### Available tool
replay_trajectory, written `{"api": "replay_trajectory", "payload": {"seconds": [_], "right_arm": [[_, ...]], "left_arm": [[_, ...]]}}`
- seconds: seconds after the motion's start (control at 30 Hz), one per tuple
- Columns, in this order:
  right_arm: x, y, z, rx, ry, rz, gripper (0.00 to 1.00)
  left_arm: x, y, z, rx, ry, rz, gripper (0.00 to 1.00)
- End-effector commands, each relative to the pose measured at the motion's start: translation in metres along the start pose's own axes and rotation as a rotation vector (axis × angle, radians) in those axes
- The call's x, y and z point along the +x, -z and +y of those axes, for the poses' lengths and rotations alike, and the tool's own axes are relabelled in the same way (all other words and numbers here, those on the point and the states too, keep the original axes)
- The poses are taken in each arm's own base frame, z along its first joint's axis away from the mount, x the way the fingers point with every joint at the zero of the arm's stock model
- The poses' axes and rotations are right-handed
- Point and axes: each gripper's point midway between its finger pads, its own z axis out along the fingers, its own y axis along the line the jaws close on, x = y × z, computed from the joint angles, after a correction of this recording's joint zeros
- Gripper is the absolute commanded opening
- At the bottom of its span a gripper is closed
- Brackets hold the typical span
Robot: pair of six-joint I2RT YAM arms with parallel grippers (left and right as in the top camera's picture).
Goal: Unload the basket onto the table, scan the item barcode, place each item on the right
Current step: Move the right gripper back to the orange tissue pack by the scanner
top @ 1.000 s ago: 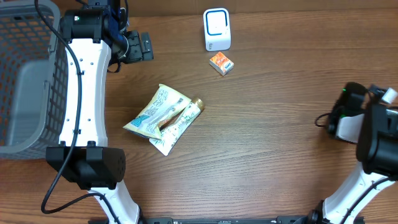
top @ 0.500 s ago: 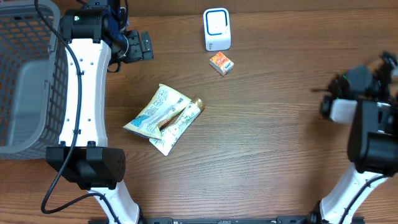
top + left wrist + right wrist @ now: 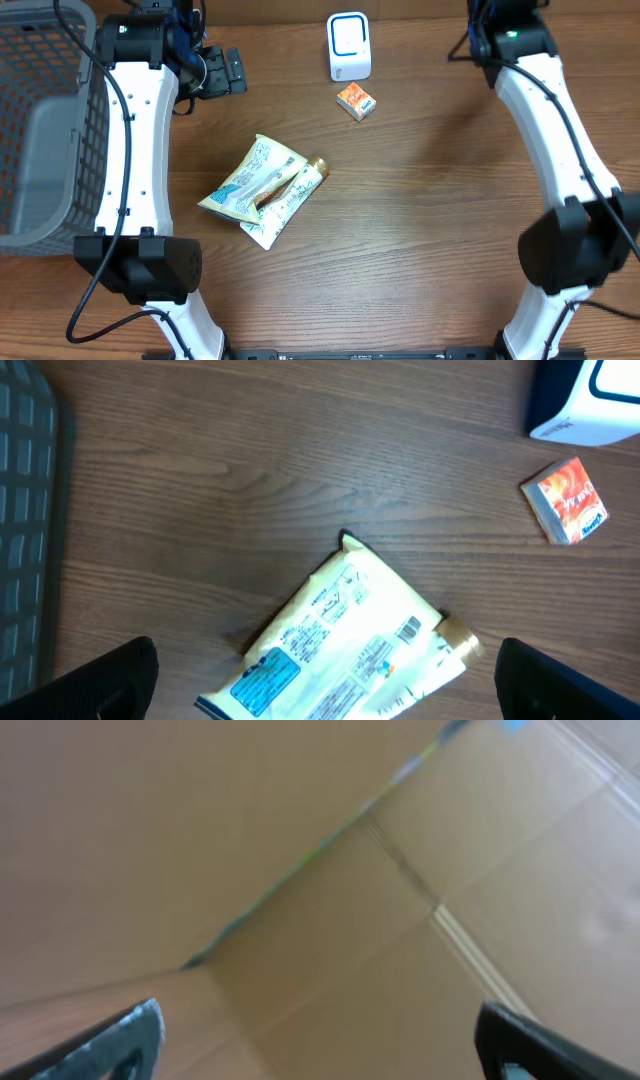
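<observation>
Pickup not begun. The left hand (image 3: 222, 75) hangs open near the table's (image 3: 430, 230) far-left corner; the right hand (image 3: 320, 1045), open, seemingly aims off the far edge. The pouch (image 3: 262, 190) lies mid-table; next, grasp it, barcode (image 3: 408, 628) toward the scanner (image 3: 348, 47).

Concerns the right arm (image 3: 545, 100) only. A second ago, sat folded up, well to the right of the scanner (image 3: 348, 47) and on the near side of it. Half a second ago, was lifting, still far right of the scanner. Now stretches out long, wrist level with the scanner, near its right side.
</observation>
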Motion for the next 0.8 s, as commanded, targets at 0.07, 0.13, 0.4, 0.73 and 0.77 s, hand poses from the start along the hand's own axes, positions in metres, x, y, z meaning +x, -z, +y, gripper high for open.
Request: {"api": "replay_trajectory", "payload": {"seconds": [0.07, 0.13, 0.4, 0.73, 0.77], "right_arm": [[0.047, 0.054, -0.002, -0.587, -0.402, 0.204, 1.00], [0.069, 0.075, 0.013, -0.795, -0.484, 0.352, 1.00], [0.127, 0.160, 0.074, -1.359, -0.547, 0.819, 1.00], [0.152, 0.212, 0.202, -1.623, -0.591, 0.714, 1.00], [0.155, 0.214, 0.209, -1.611, -0.554, 0.674, 1.00]], "left_arm": [[-0.008, 0.012, 0.003, 0.007, 0.020, -0.047, 1.00], [-0.009, 0.012, 0.002, 0.011, 0.020, -0.049, 1.00], [-0.004, 0.012, 0.003, 0.006, 0.019, -0.031, 1.00], [-0.002, 0.012, 0.004, 0.003, 0.019, -0.021, 1.00], [0.000, 0.012, 0.004, 0.001, 0.018, -0.016, 1.00]]}}
